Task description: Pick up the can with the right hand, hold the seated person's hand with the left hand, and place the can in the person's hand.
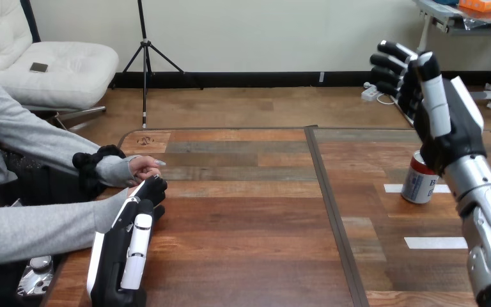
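the person's hand rested at the left edge of the tabletop, likely waiting for the can. the left hand lay just beside it; i could not tell if it gripped. the can stood upright well to the right, near white tape strips. the right hand hung over it, spread wide and holding nothing, maybe ready to grab. nothing blocked the way between them.

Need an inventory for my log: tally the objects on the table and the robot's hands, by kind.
can: 1
white tape strips: 2
robot hands, left hand and right hand: 2
Total: 5
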You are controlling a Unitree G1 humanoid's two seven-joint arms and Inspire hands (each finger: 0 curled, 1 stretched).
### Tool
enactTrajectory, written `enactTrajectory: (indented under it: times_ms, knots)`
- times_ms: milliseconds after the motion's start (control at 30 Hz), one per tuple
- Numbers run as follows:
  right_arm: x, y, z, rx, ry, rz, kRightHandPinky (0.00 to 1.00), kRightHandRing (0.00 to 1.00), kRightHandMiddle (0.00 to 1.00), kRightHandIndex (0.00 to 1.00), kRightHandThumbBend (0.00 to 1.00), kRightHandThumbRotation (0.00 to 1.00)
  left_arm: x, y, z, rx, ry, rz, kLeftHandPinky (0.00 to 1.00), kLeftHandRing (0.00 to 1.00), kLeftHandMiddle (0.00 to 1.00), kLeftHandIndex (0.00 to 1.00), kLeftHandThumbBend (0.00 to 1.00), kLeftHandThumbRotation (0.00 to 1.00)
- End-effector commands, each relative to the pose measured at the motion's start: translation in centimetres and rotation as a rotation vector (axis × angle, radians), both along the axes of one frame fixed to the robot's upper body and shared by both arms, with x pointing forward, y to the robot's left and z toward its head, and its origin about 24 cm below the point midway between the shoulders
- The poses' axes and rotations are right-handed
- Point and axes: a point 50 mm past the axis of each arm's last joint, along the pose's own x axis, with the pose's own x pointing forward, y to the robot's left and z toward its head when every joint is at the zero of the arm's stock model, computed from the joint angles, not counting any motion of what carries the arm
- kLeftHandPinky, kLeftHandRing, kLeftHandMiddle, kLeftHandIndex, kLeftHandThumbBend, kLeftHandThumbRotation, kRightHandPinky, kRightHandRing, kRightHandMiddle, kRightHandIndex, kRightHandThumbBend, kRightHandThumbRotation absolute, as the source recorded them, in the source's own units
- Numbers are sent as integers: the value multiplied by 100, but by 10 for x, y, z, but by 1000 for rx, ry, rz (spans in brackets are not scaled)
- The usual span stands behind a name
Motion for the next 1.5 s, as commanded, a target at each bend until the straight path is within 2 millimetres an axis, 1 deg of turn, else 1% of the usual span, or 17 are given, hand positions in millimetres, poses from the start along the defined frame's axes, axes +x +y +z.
enactTrajectory:
  times_ms: [0,267,667,967,1100,1333,1467]
  knots:
    - [14,-7,30,-23,-81,-22,92,90,89,89,93,99,16,1,15,29,-91,-12,87,89,86,84,49,90]
    - [20,-17,38,-55,-79,-69,90,90,89,89,96,98,15,1,14,24,-86,-13,86,88,85,84,47,91]
    - [27,-34,44,-79,-45,-133,86,89,87,87,89,95,15,1,14,31,-86,-26,87,89,85,84,43,92]
    - [31,-46,46,-86,7,-191,86,89,87,86,90,91,14,3,13,37,-76,-50,90,91,87,85,43,94]
    - [32,-49,45,-87,25,-207,88,90,87,86,89,89,13,4,13,37,-71,-51,92,92,87,85,45,94]
    - [33,-54,43,-91,58,-240,90,91,89,87,88,88,11,5,14,28,-86,-54,94,93,88,85,49,93]
    - [33,-56,41,-85,77,-265,90,90,89,88,89,87,10,7,16,60,-102,-66,95,93,88,85,51,93]
